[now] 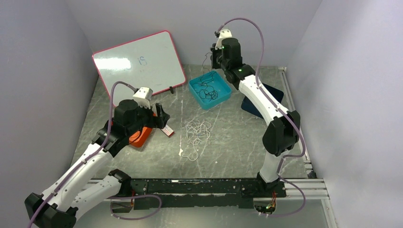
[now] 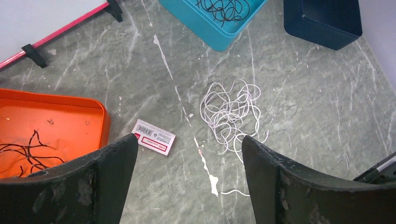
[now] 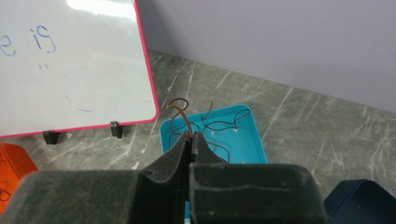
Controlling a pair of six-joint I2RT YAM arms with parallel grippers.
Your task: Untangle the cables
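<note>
A loose tangle of white cable [image 1: 198, 132] lies on the table's middle; it also shows in the left wrist view [image 2: 231, 114]. Thin black cables [image 1: 207, 89] lie in a teal tray [image 1: 197, 97]. My right gripper [image 3: 191, 136] is shut on a reddish-brown cable [image 3: 180, 109] and holds it above the teal tray [image 3: 243, 140]; it loops beside the gripper and hangs down into the tray. My left gripper [image 2: 189, 140] is open and empty, hovering above the table just left of and short of the white tangle. Dark cables [image 2: 28, 149] lie in an orange tray [image 2: 70, 100] at the left.
A red-framed whiteboard [image 1: 138, 59] leans at the back left. A dark blue tray [image 1: 263, 102] sits right of the teal one. A small white and red card [image 1: 167, 130] lies beside the orange tray [image 1: 139, 137]. Grey walls close in the back and sides.
</note>
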